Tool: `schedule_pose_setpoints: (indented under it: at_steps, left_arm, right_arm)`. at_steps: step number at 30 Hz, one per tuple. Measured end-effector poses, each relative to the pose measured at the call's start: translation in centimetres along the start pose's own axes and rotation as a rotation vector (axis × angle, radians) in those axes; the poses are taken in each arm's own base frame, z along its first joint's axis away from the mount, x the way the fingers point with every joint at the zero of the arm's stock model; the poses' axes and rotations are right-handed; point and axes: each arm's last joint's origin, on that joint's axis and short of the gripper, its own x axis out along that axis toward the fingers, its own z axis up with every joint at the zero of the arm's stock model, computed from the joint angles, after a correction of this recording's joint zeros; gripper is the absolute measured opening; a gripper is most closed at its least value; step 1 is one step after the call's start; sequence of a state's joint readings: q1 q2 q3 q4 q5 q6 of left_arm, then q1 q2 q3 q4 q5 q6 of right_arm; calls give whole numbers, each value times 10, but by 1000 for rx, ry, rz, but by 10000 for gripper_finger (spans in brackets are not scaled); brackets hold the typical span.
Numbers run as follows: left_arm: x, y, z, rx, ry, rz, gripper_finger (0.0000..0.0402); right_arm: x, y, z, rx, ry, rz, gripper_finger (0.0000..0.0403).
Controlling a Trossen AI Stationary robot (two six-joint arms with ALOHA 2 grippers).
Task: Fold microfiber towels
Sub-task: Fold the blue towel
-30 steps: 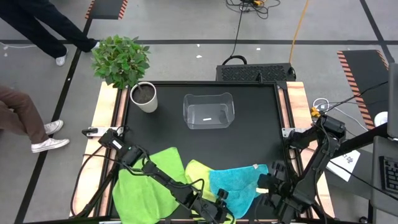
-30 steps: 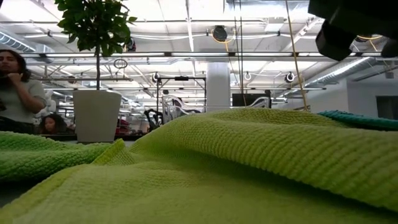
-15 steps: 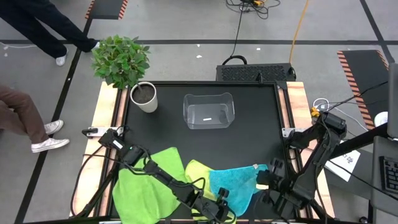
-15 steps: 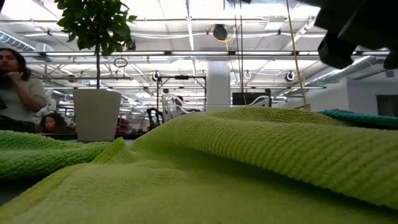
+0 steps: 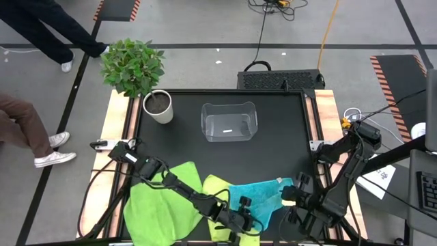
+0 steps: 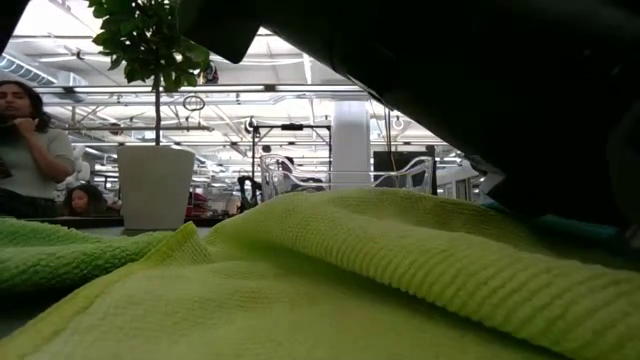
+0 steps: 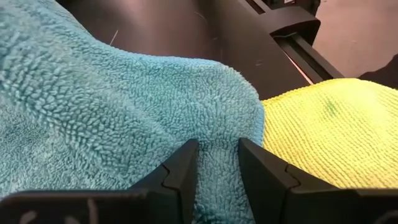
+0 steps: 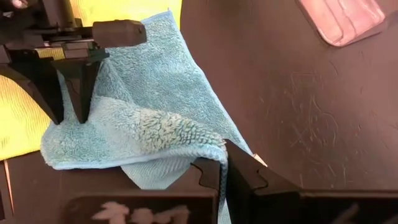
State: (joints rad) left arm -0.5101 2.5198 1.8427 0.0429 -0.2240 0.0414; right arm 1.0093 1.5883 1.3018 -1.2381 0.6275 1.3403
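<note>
We are in a big work hall, like a robot lab. We see a grey floor (image 5: pixel 205 27) with striped warning tape (image 5: pixel 392 75), cables (image 5: pixel 263 27), high pipes and lights (image 6: pixel 300 90), and a person (image 6: pixel 30 150) past the black tabletop (image 5: pixel 273 157).

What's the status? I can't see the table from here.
Left gripper open over the turquoise towel. Right gripper shut on its other edge. Pale yellow-green towel underneath; nothing in the way.
</note>
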Motion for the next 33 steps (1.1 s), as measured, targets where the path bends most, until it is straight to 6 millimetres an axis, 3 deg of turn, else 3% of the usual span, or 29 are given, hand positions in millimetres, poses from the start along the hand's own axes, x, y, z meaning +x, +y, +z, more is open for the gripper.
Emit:
schedule_pose_setpoints:
  at_steps: [5,9,19,22,29,33]
  left_arm:
    - [-4,-7,12,19,-20,-31,122]
    - [-13,-11,27,68,63,-43,126]
    - [-34,-31,60,112,63,-16,177]
    - [-37,-40,66,63,-3,-77,188]
    - [-51,-67,99,-7,-353,-307,194]
    - [-47,-56,100,-29,-425,-287,194]
  right_arm:
    - [0,0,0,-3,1,0,0]
    - [0,0,0,-1,0,1,0]
    - [0,1,0,5,-1,8,0]
    - [0,1,0,4,-2,8,0]
    - [2,1,-2,-13,-4,10,0]
    - [11,1,-11,-22,-2,5,0]
